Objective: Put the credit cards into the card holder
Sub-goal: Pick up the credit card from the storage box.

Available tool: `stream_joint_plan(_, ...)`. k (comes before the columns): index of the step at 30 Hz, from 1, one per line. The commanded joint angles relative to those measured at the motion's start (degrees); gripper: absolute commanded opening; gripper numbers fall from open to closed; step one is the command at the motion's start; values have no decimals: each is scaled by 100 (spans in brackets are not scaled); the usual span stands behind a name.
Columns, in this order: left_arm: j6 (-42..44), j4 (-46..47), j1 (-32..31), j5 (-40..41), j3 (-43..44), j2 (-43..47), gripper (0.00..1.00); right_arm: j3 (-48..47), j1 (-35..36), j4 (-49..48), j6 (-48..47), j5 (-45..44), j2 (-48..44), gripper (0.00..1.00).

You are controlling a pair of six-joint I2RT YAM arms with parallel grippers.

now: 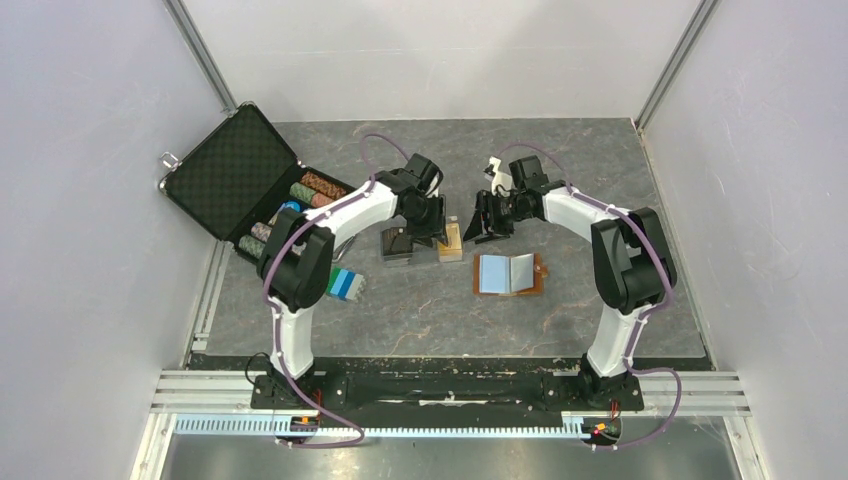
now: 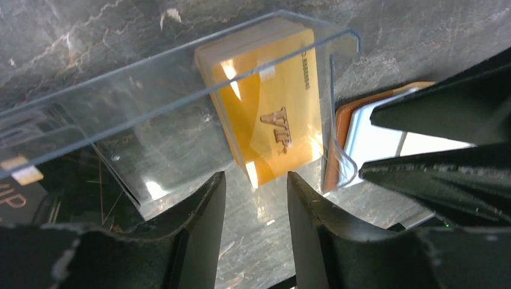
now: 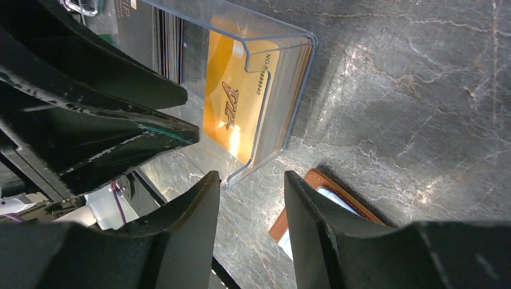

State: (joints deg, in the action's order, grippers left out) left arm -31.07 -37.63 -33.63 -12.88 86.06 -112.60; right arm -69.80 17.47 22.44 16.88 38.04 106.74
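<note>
A stack of orange credit cards (image 1: 451,241) stands in a clear plastic tray (image 2: 150,78) next to a stack of dark cards (image 1: 397,245). The orange cards also show in the left wrist view (image 2: 265,108) and the right wrist view (image 3: 238,108). The card holder (image 1: 510,273) lies open on the table, pale blue inside up, just right of the tray (image 3: 283,36). My left gripper (image 1: 432,218) hovers over the tray, open and empty (image 2: 256,186). My right gripper (image 1: 490,216) is close beside it, open and empty (image 3: 252,180), above the tray's corner and the card holder's edge (image 3: 319,198).
An open black briefcase (image 1: 235,170) with poker chips (image 1: 310,190) stands at the back left. A blue-green-white striped block (image 1: 345,285) lies by the left arm. The two grippers are only a few centimetres apart; the other gripper's fingers (image 2: 440,150) fill the right of the left wrist view.
</note>
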Motion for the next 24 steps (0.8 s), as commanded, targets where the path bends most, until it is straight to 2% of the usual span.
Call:
stream_joint_plan(1,-69,-177,-30,513,539,-216,48,-30,93,-233,111,170,132,46)
stream_joint_plan(12,-1,-675,111,1432,183,-141,42,34,133,-240,82,10,198,45)
stream_joint_plan(24,107,-783,60,1185,464,-213,43,40,141,-277,93,72,251,45)
